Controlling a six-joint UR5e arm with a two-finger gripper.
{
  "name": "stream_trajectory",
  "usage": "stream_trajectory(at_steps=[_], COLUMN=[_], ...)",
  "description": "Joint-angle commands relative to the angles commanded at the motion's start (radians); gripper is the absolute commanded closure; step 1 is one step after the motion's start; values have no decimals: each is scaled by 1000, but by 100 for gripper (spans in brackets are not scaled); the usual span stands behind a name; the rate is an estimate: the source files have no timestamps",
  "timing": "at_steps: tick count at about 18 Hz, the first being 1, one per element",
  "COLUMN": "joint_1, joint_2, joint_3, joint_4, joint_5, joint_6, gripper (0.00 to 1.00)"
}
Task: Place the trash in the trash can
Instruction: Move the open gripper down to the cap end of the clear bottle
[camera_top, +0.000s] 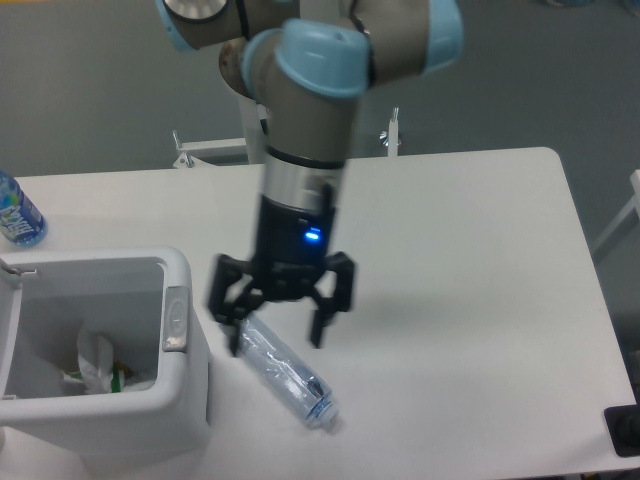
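Note:
The white trash can (185, 385) stands at the table's front left, and the crumpled white wrapper (97, 361) with a green speck lies inside it. A clear crushed plastic bottle (288, 378) lies on the table just right of the can, cap end toward the front right. My gripper (280, 318) hangs open directly above the bottle's upper end, fingers spread on either side, with nothing held between them.
A blue-labelled bottle (17, 213) with blue liquid stands at the far left edge behind the can. The arm's white base post (282, 140) rises behind the table's far edge. A dark object (624, 432) sits at the front right corner.

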Motion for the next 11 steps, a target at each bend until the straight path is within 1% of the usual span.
stream_trajectory(at_steps=[4,9,11], joint_1=[6,6,6], joint_2=[-46,-135,-150], joint_3=[-3,11,12], joint_4=[0,9,11], joint_5=[123,166,167], joint_6=[61,72,71], gripper=[0,0,0])
